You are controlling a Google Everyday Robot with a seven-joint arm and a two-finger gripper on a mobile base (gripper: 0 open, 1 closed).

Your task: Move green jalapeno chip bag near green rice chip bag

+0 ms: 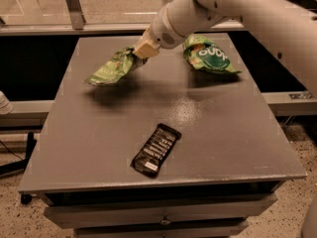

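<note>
Green jalapeno chip bag (110, 71): well left of the green rice chip bag (210, 56), on about the same far row of the table (223, 133). It looks clear of the surface, going by a dark shadow (113, 94) under it, though contact at the low left tip can't be ruled out. The long axis runs roughly left to right and is tilted, with the right end high and the left end drooping.

Gripper (135, 56): clamped on the high right end of the jalapeno bag, so the bag trails off to the left of it, away from the rice bag. The gripper sits between the two bags, nearer the jalapeno bag. The arm (237, 9) comes in from the upper right, passing above and behind the rice bag.

Key relation: the rice bag lies to the right of the gripper, and the held bag hangs on the opposite side. The move is judged to be a rightward carry along the bag's own long axis, with the gripper leading and the bag following. There's bare tabletop between the gripper and the rice bag, nothing in the path.

Risk, as a judgement: the wrist reaches the rice bag first and could nudge it, so it should stop short, leaving the jalapeno bag just beside it on the left.

Black snack packet (155, 149): lying flat, well in front of the rice bag and a bit left, toward the near edge. It's out of the carry line.
</note>
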